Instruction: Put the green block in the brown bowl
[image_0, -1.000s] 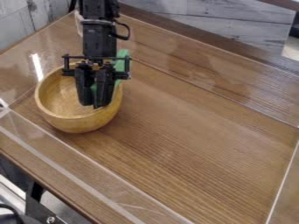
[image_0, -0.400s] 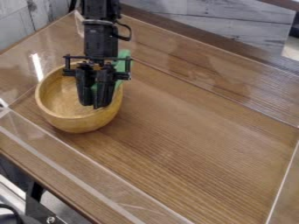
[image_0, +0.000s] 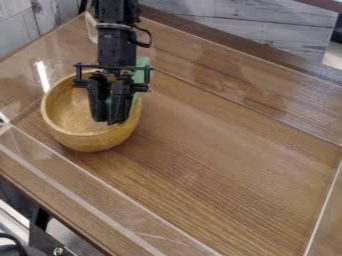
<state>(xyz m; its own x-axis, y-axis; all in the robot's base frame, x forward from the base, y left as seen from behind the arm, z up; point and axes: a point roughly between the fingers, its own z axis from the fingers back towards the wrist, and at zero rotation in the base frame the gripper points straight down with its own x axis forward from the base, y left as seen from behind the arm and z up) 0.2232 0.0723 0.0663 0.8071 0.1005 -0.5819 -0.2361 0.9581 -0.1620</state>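
The green block (image_0: 138, 75) shows only as a sliver of bright green at the right edge of the robot's black pincer (image_0: 110, 113), held upright between the closed jaws above the far right rim of the brown bowl (image_0: 80, 130). The pincer is clamped on the block and points steeply down into the bowl's hollow, its dark fingers (image_0: 99, 100) hiding most of the bar (only its upper right part can be made out). Whether the block's lower end touches the bowl's inner floor cannot be told from this view.

The bowl, round and light brown with a thick rim, sits on the left side of the wooden desk (image_0: 227, 150), whose grain runs in long streaks toward the near right. The robot arm (image_0: 114, 25) comes down from the top of the frame, directly above the bowl. A raised pale edge borders the desk along its near left side, and a lighter, whitewashed plank surface (image_0: 254, 25) lies beyond the desk at the far right.
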